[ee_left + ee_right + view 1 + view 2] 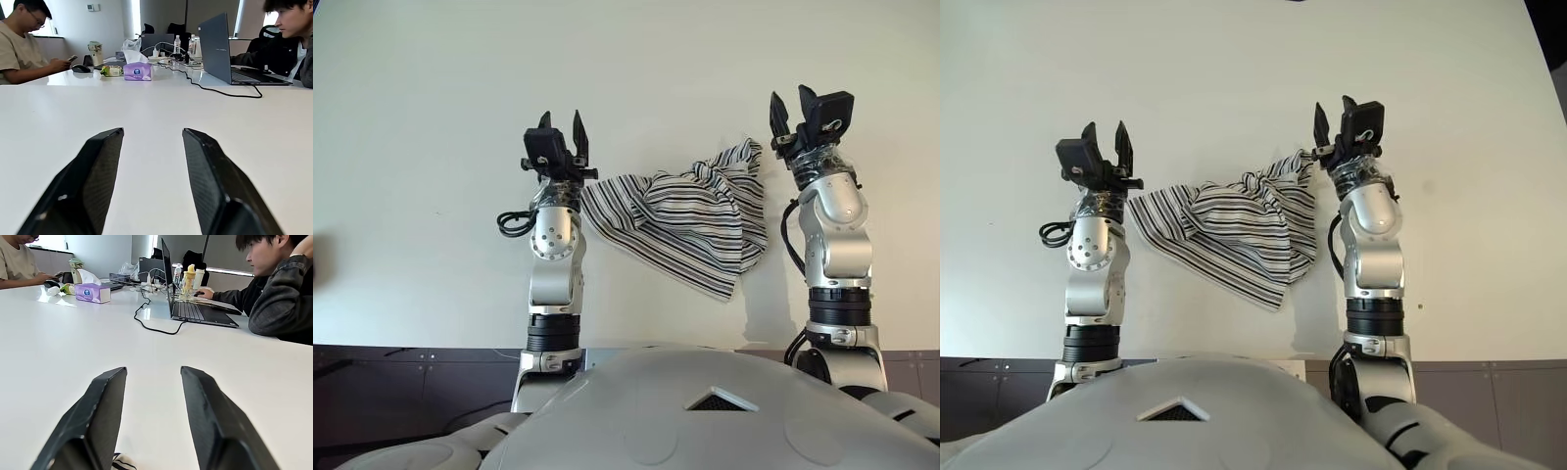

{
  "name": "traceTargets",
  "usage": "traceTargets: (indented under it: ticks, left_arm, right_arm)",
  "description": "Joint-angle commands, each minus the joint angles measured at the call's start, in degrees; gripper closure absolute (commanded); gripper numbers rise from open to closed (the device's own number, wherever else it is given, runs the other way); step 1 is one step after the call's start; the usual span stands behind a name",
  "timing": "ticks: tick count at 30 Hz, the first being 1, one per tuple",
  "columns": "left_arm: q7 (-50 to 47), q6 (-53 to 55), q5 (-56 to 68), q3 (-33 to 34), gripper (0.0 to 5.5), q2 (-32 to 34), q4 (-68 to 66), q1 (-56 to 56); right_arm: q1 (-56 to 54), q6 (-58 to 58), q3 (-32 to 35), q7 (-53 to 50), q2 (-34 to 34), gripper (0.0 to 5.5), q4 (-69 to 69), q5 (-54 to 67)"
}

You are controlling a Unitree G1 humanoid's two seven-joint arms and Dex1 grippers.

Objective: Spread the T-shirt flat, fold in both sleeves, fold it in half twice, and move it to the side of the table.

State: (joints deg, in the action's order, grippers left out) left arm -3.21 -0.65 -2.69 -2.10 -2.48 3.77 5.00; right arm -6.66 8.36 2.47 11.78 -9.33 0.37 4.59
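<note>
t-shirt (690, 220) bunched, long axis left-right

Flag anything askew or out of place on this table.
The striped T-shirt lies in a bunched, twisted heap, not spread flat, between the left gripper and right gripper, both open and empty. Nothing else stands out.

Print on the tissue box (137, 71) is too small to read.

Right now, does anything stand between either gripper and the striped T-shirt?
Nothing visible does. The T-shirt lies crumpled on the table between the left gripper and the right gripper. Both are open, and each is close beside an edge of the cloth.
</note>
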Motion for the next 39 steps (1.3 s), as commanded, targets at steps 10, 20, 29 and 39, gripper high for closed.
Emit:
traceTargets:
  ticks: [10, 20, 29, 39]
  left_arm:
    - [0.5, -2.7, -3.8, -3.1, 3.29, 2.5, -2.7, -0.9]
    - [1.6, -2.5, -4.6, -5.2, 3.29, 3.2, -4.5, -1.8]
    - [0.2, -2.4, -2.5, -4.9, 3.29, -0.4, -3.0, -0.1]
    - [29.3, 5.3, -10.6, -23.9, 3.29, 16.9, 0.1, -9.8]
  right_arm:
    - [-4.9, 1.8, -0.8, 7.8, -5.4, 3.48, 5.1, 0.4]
    - [-5.6, -1.1, -1.1, 11.2, -8.0, 3.48, 7.8, 0.2]
    - [-1.3, -1.1, 2.9, 4.4, -0.8, 3.48, 6.3, 5.0]
    - [-6.7, -15.2, -6.0, 23.9, -19.5, 3.48, 20.1, -5.9]
